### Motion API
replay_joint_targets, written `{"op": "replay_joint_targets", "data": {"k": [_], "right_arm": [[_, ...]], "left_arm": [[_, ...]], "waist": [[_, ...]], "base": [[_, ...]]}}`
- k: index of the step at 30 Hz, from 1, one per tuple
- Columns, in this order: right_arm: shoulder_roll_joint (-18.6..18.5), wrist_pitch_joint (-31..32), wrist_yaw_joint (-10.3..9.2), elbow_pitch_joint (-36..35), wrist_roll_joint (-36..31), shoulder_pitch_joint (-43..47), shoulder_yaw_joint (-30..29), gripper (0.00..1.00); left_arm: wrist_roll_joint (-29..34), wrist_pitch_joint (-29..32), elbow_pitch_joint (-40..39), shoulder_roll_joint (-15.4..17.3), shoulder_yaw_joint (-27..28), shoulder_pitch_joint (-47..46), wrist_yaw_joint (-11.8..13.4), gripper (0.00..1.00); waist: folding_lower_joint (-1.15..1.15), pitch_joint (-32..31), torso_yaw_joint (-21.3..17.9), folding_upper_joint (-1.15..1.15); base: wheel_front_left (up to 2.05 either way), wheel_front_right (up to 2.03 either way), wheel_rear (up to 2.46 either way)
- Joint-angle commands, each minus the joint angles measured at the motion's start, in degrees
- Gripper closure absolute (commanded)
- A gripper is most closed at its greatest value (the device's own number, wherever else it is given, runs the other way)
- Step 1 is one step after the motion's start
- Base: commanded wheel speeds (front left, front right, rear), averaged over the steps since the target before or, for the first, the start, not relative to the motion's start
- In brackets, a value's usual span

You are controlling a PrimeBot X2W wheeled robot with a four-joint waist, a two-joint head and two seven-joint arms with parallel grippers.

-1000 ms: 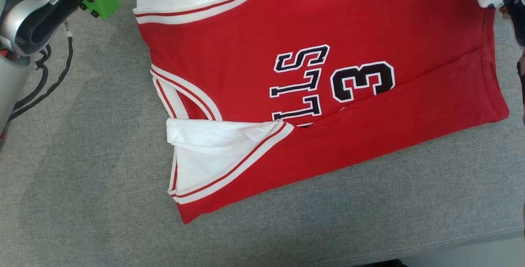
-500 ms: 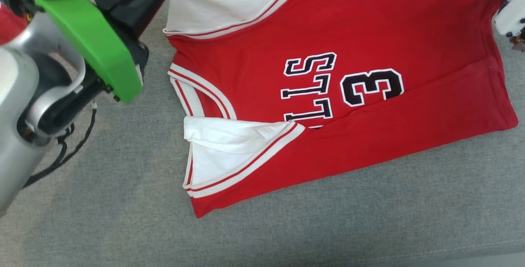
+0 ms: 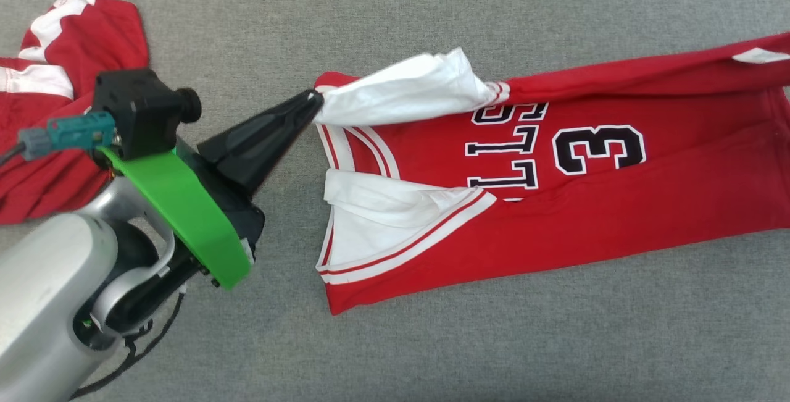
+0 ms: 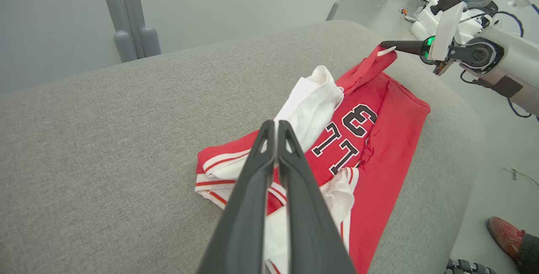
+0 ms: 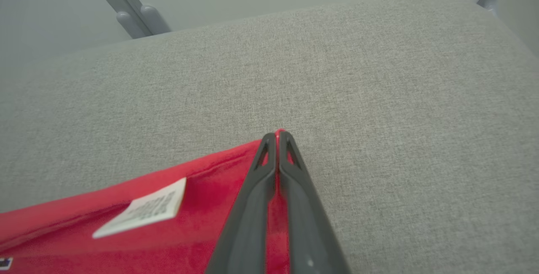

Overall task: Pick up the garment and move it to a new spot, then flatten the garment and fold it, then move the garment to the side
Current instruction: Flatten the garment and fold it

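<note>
Garment [image 3: 617,217] on cushion [image 3: 432,352]; left jaws, right jaws clamping edges.

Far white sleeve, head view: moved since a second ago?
Yes. The far white sleeve, pinched by the left gripper, has come down to the black lettering.

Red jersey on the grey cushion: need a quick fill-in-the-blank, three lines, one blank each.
The left gripper is shut on the ___ sleeve of the red basketball jersey.
The big black numeral printed on the jersey is ___.
A second, crumpled red-and-white garment lies on the grey fabric cushion to the robot's ___ of the jersey.
Missing words: white; 3; left.
</note>
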Motion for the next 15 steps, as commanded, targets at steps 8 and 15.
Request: {"op": "replay_joint_targets", "data": {"k": [8,15], "right_arm": [[-0.7,1.4,-0.11,-5.4,0.9,8.6,-2.4,1.0],[0.4,1.9,-0.11,-7.5,0.9,14.3,-4.5,1.0]], "left_arm": [[0.2,-2.5,-2.0,-0.5,-3.1,7.4,1.5,1.0],[-0.9,-4.4,-1.3,-1.5,-5.0,12.2,2.1,1.0]], "waist": [[0.0,-2.2,1.6,0.0],[0.0,-3.1,1.9,0.0]], "base": [[0.0,0.0,0.0],[0.0,0.0,0.0]]}}
